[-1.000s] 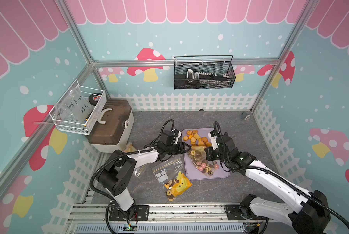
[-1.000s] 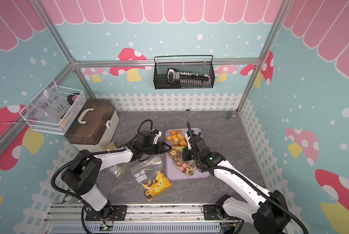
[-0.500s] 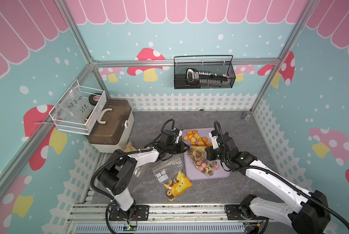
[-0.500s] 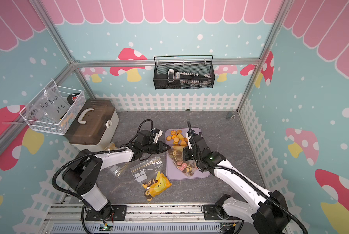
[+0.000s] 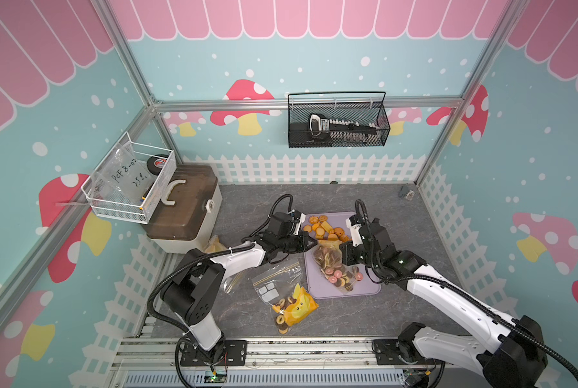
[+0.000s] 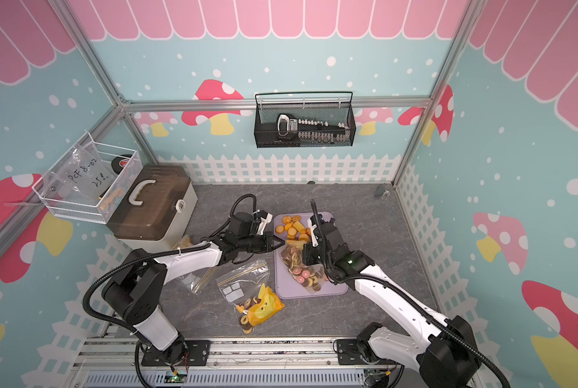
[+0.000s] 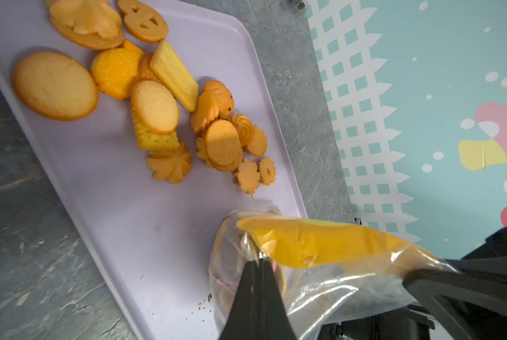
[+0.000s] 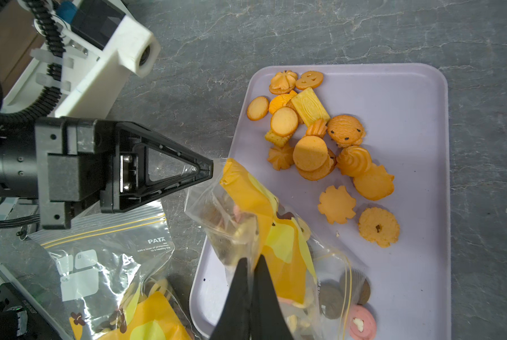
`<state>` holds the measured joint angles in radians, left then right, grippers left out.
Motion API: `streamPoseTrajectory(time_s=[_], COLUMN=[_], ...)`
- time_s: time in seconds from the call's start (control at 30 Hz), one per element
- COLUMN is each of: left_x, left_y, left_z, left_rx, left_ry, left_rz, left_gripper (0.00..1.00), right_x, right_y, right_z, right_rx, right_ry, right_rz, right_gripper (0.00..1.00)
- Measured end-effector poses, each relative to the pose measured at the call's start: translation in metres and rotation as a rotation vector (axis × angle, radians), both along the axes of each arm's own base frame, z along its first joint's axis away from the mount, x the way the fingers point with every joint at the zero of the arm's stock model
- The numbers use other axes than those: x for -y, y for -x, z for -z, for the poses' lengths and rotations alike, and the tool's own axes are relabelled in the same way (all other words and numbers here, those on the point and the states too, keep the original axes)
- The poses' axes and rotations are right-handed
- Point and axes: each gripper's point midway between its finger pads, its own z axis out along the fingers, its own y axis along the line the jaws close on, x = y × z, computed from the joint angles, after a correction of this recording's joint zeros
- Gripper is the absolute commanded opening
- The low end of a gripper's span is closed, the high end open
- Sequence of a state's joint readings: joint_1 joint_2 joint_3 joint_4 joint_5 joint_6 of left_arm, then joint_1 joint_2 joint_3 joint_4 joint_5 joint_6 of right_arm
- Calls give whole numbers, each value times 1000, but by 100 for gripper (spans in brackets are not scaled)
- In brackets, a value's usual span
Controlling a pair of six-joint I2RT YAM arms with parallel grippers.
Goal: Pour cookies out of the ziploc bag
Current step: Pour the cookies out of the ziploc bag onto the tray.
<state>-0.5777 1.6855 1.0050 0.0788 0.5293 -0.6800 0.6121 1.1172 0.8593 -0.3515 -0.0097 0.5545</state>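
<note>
- Cookies (image 5: 324, 230), the orange ones, lay loose in a heap on the far end of the lavender tray (image 5: 316, 289) in both top views. More of them, brown, pink and yellow, sat in the ziploc bag (image 5: 334, 268) along the tray's middle.
- In both top views the left gripper (image 5: 312, 243) met the bag's end at the tray's left edge. The right gripper (image 5: 344, 252) reached onto the same bag from the tray's right side. A second bag (image 5: 287, 297) lay on the grey table (image 5: 247, 201) just off the tray's near left corner.
- In the left wrist view the left gripper (image 7: 256, 265) had its fingers pressed together on the clear film of the ziploc bag (image 7: 349, 282), lifted a little above the tray (image 7: 128, 206). A yellow print (image 7: 320, 244) showed on the bag. The loose orange cookies (image 7: 158, 117) lay farther along the tray.
- In the right wrist view the right gripper (image 8: 250, 265) was closed tight on the film of the ziploc bag (image 8: 231, 223) over the tray (image 8: 408, 117). The left gripper (image 8: 206, 170) pinched the bag's corner right at the tray's edge.
- In that view the bag's yellow-lined zip end rested on the tray beside brown and pink cookies (image 8: 361, 321). Whether those were inside or out could not be told.
</note>
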Motion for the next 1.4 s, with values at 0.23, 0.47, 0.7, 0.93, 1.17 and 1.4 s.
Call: streamPoseTrajectory(time_s=[0.23,0.47,0.7,0.93,1.17,1.4], left_x=[-4,-13,-19,-27,-28,-22], left_y=[3,11,18,26,26,24], left_z=[-32,-40,-41,-56,-58,-66], left_rx=[52,58,43,66,68,80], left_ry=[0,-33,-56,-58,-64,-55], left_rz=[2,-4,-3,-12,-10,-3], left_gripper=[0,0,0,0,0,0], right_x=[-4,-5,-6,-6,-5,2], right_y=[-2,-1,-1,-1,0,3], right_z=[-8,-8,-8,-8,-10,-22], right_rx=[6,1,-5,-7,-2,29], right_ry=[-19,-27,-35,-38,-44,-47], right_rz=[-10,-15,-13,-10,-6,13], right_gripper=[0,0,0,0,0,0])
